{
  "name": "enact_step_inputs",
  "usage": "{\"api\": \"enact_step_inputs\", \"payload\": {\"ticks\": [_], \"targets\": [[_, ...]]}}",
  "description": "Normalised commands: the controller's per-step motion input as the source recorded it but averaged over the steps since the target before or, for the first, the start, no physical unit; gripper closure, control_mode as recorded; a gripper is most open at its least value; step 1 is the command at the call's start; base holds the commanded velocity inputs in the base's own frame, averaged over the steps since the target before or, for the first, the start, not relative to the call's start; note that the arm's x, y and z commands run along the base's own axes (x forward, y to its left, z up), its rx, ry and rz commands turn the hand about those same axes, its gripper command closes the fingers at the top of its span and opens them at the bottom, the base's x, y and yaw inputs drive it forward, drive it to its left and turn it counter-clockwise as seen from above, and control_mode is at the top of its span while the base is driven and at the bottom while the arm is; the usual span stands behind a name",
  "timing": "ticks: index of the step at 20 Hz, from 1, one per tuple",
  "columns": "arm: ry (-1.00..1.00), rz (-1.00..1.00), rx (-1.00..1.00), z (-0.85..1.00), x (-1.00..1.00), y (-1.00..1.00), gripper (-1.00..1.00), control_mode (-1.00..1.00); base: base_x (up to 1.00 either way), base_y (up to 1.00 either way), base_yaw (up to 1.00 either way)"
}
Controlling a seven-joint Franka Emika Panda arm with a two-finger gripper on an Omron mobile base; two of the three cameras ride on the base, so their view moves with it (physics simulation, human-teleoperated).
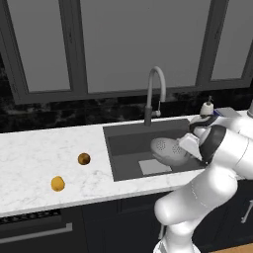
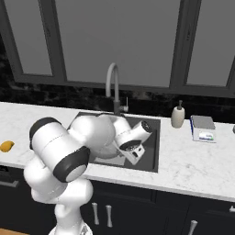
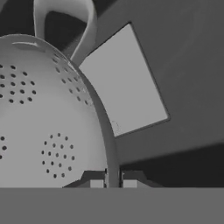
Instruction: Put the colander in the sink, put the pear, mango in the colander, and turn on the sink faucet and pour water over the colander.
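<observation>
1. Hand view: the jaws of the gripper [image 3: 113,183] are pinched narrowly on the rim of the colander [image 3: 48,127], one fingertip on each side of the rim. The perforated bowl holds nothing. Beyond it lie the dark floor of the sink [image 3: 192,65] and its lighter square patch [image 3: 122,87].
2. Left base view: the colander [image 1: 168,148] hangs tilted within the sink [image 1: 123,143], above the pale patch, with the hand against its right side. The sink faucet [image 1: 154,94] arches over the basin's back edge. The pear [image 1: 84,158] and the mango [image 1: 58,184] lie on the white counter [image 1: 39,153], left of the sink and apart from each other.
3. Right base view: the arm covers most of the sink [image 2: 151,142]; the mango [image 2: 6,146] lies at the far left edge of the counter.
</observation>
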Motion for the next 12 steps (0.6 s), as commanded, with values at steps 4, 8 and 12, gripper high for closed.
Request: {"api": "enact_step_inputs", "payload": {"ticks": [4,8,12], "targets": [[0.06,0.00,-0.04,-0.37,0.13,0.16,1.00,-1.00,0.00,0.00,0.00],[0.04,0.00,-0.06,-0.40,0.31,0.22,1.00,-1.00,0.00,0.00,0.00],[0.00,0.00,-0.01,-0.18,0.34,0.14,1.00,-1.00,0.00,0.00,0.00]]}}
